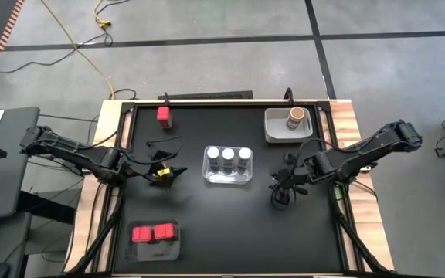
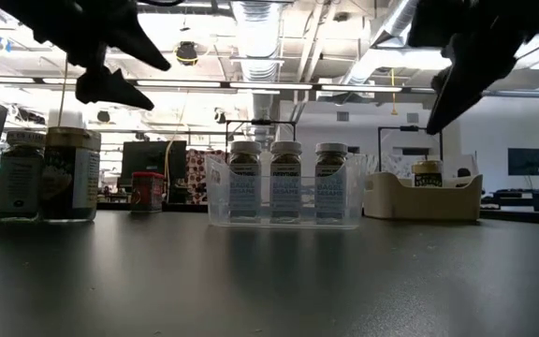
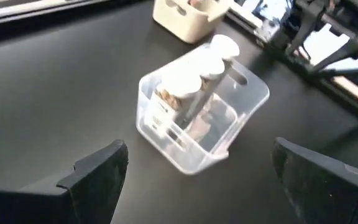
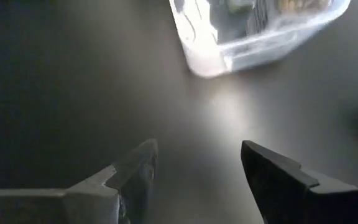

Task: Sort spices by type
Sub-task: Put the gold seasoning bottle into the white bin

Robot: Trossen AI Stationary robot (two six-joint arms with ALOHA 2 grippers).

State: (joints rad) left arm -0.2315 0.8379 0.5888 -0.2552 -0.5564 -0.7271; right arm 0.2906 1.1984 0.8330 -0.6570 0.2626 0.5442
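Observation:
Three clear jars with white round lids (image 1: 227, 158) stand in a clear tray (image 1: 227, 177) at mid table; they also show in the low view (image 2: 285, 178) and the left wrist view (image 3: 197, 74). One tan-brown jar (image 1: 294, 117) stands in a cream tray (image 1: 276, 133) at the far right. A lone red box (image 1: 163, 116) stands on the table at the far left. Two red boxes (image 1: 153, 232) lie in a clear tray near the left front. My left gripper (image 1: 164, 171) hovers open, left of the middle tray (image 3: 199, 148). My right gripper (image 1: 280, 189) hovers open, right of that tray (image 4: 197, 149).
The black table top (image 1: 207, 224) is bare between the trays and in front of the middle tray. A raised frame (image 1: 222, 99) runs along the far edge, and wooden borders (image 1: 354, 123) flank the mat. Cables cross the floor beyond the table.

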